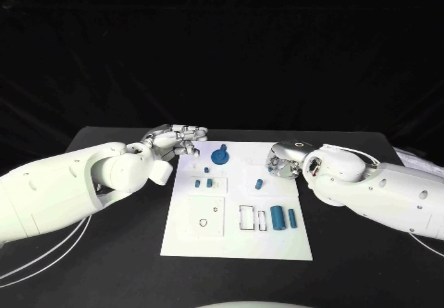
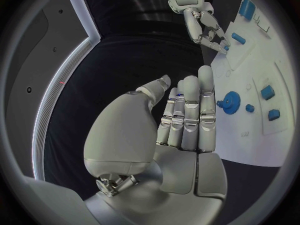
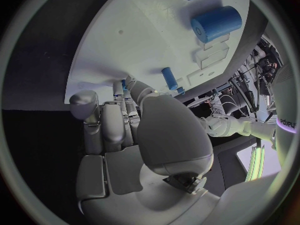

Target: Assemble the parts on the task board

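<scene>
Board [image 1: 185, 237] lies flat mid-table, white. Blue parts on it: gear [image 1: 220, 156] at the far end, three small pegs [image 1: 203, 183] just nearer, a short pin [image 1: 259, 184] toward the right side, a thick cylinder [image 1: 276, 219] and a slimmer rod [image 1: 291, 218] side by side near the right edge, next to a rectangular slot [image 1: 247, 217]. A raised plate [image 1: 205, 215] with a small oval hole sits at the near left.

Left hand [image 1: 178, 141] hovers at the board's far left corner, beside the gear, not touching it. In the left wrist view the fingers [image 2: 187, 116] lie straight and close together, thumb apart, nothing held: open.

Right hand [image 1: 283, 162] hangs over the board's far right edge, near the pin. In the right wrist view the fingers [image 3: 109, 127] are partly curled toward the thumb; a small blue part shows at the fingertips. Whether the tips meet: cannot tell.

Handling, as judged:
- Parts look like rigid printed plastic: light, stiff, not fragile, surface likely smooth, so some slip risk under metal fingertips.
- Cylinder and rod may roll if nudged sideways; take them across the middle, thumb against a finger, and lift straight up.
- Gear: pinch at the raised hub or across the toothed rim; teeth give purchase.
- Pegs and pin are small; fingertip pinch only, easy to knock over or flick away.
- Board is thin and may slide under side load.
</scene>
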Motion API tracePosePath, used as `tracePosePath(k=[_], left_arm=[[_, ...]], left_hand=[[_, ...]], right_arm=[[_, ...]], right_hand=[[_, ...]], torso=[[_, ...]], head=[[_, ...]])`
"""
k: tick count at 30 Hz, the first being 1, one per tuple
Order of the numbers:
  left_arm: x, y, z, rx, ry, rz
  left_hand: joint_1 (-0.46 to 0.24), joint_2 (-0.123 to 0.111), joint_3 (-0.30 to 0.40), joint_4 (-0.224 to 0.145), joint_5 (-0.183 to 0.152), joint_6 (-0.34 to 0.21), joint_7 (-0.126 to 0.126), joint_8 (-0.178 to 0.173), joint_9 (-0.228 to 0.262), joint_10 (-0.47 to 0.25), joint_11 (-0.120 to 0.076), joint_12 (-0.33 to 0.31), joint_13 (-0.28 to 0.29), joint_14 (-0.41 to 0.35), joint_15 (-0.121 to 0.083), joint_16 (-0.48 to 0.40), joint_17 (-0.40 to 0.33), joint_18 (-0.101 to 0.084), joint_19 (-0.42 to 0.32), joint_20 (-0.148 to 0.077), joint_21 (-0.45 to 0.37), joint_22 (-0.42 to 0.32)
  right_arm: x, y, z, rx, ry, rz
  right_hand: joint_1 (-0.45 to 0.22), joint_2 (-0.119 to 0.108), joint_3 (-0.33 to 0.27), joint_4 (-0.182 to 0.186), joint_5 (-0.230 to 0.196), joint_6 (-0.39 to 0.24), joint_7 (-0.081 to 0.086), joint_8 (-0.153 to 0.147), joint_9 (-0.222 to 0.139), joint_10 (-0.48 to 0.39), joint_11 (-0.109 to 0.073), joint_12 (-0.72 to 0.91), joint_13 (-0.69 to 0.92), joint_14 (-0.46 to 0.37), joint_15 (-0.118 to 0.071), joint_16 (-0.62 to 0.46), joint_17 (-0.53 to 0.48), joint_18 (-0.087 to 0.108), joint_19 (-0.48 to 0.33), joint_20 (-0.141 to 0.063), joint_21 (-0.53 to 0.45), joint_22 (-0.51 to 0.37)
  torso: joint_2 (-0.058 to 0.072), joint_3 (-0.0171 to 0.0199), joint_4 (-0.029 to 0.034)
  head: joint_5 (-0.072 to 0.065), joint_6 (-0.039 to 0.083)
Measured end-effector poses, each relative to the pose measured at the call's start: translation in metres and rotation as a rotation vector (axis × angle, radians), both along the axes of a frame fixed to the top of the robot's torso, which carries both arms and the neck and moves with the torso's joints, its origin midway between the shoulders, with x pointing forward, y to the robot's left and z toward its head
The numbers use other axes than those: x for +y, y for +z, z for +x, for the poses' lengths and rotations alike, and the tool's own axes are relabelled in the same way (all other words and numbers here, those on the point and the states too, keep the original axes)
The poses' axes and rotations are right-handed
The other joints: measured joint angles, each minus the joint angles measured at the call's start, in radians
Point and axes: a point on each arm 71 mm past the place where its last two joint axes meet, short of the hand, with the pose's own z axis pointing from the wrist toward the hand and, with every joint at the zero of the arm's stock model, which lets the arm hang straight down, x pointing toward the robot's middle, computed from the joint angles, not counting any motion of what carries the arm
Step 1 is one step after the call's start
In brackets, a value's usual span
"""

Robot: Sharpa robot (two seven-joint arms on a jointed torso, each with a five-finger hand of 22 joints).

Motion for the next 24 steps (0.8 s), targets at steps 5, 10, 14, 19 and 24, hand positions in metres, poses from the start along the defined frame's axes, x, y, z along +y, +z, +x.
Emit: tracePosePath(k=[5, 10, 14, 19, 24], left_arm=[[-0.0001, 0.0000, -0.0001, 0.001, 0.002, -0.003], [-0.0008, -0.0003, 0.0002, 0.003, 0.004, -0.004], [-0.0013, -0.0003, 0.0003, 0.003, 0.004, -0.005], [-0.0014, -0.0004, 0.0004, 0.004, 0.005, -0.005], [-0.0013, -0.0006, 0.0010, 0.004, 0.007, -0.005]], left_hand=[[0.004, 0.004, -0.004, 0.001, 0.000, 0.000, 0.000, 0.000, 0.000, -0.002, 0.002, 0.000, 0.000, -0.002, -0.002, -0.004, -0.002, 0.000, 0.000, 0.000, -0.005, -0.004], [0.004, 0.004, -0.005, 0.000, 0.000, -0.007, 0.000, 0.000, 0.000, -0.005, 0.005, 0.006, 0.000, -0.007, 0.000, -0.004, -0.003, 0.000, 0.000, 0.000, -0.005, -0.005], [0.004, 0.004, -0.005, 0.000, 0.000, -0.007, 0.000, 0.000, 0.000, -0.005, 0.005, 0.006, 0.000, -0.007, 0.000, -0.004, -0.004, 0.000, 0.000, 0.000, -0.005, -0.006], [0.008, 0.008, -0.008, -0.003, 0.000, -0.007, 0.000, 0.000, 0.000, -0.009, 0.002, 0.006, 0.000, -0.007, 0.000, -0.004, -0.005, 0.000, 0.000, 0.000, -0.012, -0.008], [0.008, 0.008, -0.008, -0.003, 0.000, -0.009, 0.002, 0.000, 0.000, -0.009, 0.002, 0.006, 0.000, -0.007, 0.000, -0.004, -0.006, 0.000, 0.000, 0.000, -0.012, -0.010]], right_arm=[[0.0025, -0.0007, 0.0015, 0.000, 0.000, -0.020], [0.0056, -0.0007, 0.0023, -0.007, 0.002, -0.042], [0.0069, -0.0011, 0.0018, -0.017, 0.004, -0.053], [0.0062, -0.0024, -0.0003, -0.037, 0.001, -0.048], [0.0030, -0.0038, -0.0049, -0.061, -0.006, -0.023]], right_hand=[[-0.002, 0.002, 0.013, -0.001, -0.006, 0.016, -0.004, -0.002, 0.004, 0.011, -0.002, 0.001, -0.004, 0.001, -0.006, 0.005, 0.004, 0.000, 0.009, -0.005, 0.009, 0.016], [-0.008, 0.008, 0.029, -0.013, -0.008, 0.042, -0.011, 0.007, 0.004, 0.036, -0.010, 0.004, -0.021, -0.002, -0.009, 0.005, -0.002, 0.000, 0.022, -0.007, 0.030, 0.040], [-0.008, 0.008, 0.036, -0.014, -0.008, 0.054, -0.013, 0.011, 0.006, 0.047, -0.015, 0.003, -0.020, 0.001, -0.013, 0.005, -0.002, 0.000, 0.025, -0.011, 0.037, 0.052], [-0.041, 0.008, 0.032, -0.005, -0.009, 0.057, -0.013, 0.013, 0.011, 0.059, -0.012, 0.001, -0.023, 0.001, -0.013, 0.005, -0.002, 0.000, 0.036, -0.006, 0.047, 0.068], [-0.049, 0.007, 0.025, 0.003, -0.009, 0.062, -0.018, 0.013, 0.012, 0.061, -0.014, 0.001, -0.027, 0.001, -0.013, 0.005, -0.001, 0.000, 0.041, -0.009, 0.051, 0.075]], torso=[[0.000, 0.0000, -0.0001], [0.000, 0.0005, -0.0009], [-0.001, 0.0004, -0.0014], [-0.001, 0.0004, -0.0008], [-0.002, 0.0006, 0.0005]], head=[[0.001, -0.004], [0.002, -0.006], [0.001, -0.008], [-0.003, -0.009], [-0.003, -0.009]])
